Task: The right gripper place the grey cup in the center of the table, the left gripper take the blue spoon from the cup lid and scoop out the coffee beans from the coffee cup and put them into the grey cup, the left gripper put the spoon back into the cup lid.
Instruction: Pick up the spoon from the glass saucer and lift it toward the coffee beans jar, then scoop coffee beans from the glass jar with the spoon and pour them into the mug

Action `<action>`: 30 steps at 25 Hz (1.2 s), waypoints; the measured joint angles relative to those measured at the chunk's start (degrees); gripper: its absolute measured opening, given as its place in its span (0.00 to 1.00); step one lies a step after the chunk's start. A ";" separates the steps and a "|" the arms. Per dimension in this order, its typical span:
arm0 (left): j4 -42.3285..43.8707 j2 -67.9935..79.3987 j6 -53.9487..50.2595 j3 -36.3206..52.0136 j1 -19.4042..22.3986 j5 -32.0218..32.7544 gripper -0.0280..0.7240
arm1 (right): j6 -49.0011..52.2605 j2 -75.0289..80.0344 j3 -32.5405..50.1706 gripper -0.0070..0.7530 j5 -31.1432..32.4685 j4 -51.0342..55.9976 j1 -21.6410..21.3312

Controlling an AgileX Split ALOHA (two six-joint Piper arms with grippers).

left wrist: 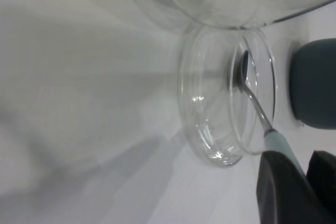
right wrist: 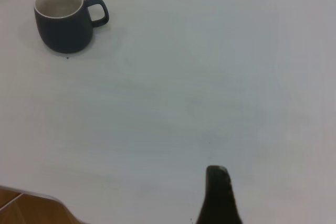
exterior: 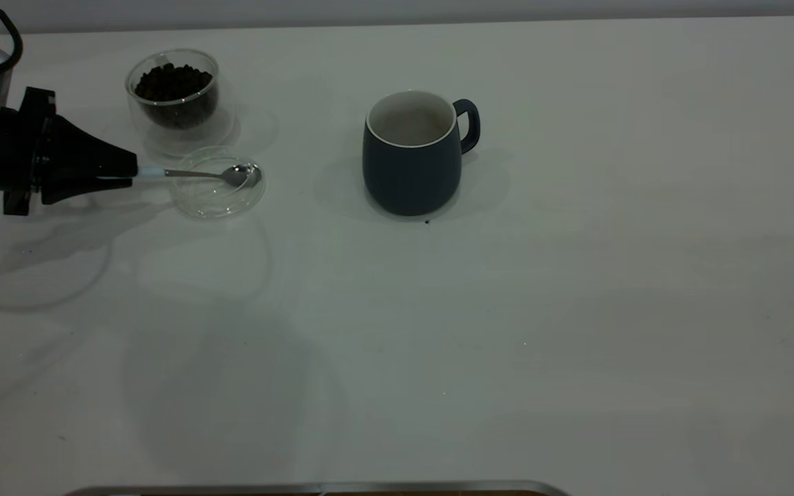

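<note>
I count one grey cup (exterior: 412,164), one coffee cup (exterior: 175,96), one cup lid (exterior: 218,183), one blue spoon (exterior: 205,175) and a single heap of coffee beans (exterior: 174,83).

The grey cup stands upright a little above the middle of the exterior frame, dark blue-grey outside, off-white inside, its loop handle turned toward the right of the frame. The coffee cup is clear glass, at the upper left, with the beans dark inside it. Just below it lies the transparent lid on the table (exterior: 507,331). The spoon's shiny bowl rests in the lid and its pale blue handle runs out over the rim toward the left edge.

My left gripper (exterior: 131,172) reaches in level from the left edge, low over the table, its tapered jaws clamped on the end of the spoon's handle. My right gripper (right wrist: 218,195) shows only as one dark fingertip in its own wrist view, well apart from the grey cup; I cannot tell how its fingers stand.
</note>
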 joint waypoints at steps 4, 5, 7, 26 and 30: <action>1.42 0.00 -0.06 0.00 0.22 2.31 0.21 | 0.00 0.00 0.00 0.79 0.00 0.00 0.00; 1.80 0.00 -0.06 0.00 0.47 3.32 0.21 | 0.00 0.00 0.00 0.79 0.00 0.00 0.00; 2.17 0.00 -0.38 0.00 1.31 5.27 0.21 | 0.00 0.00 0.00 0.79 0.00 0.00 0.00; 8.65 -6.66 -3.70 -3.30 12.09 13.54 0.21 | 0.00 0.00 0.00 0.79 0.00 0.46 0.00; 13.09 -11.53 -5.93 -10.10 12.07 14.61 0.21 | 0.00 0.00 0.00 0.79 0.00 0.45 0.00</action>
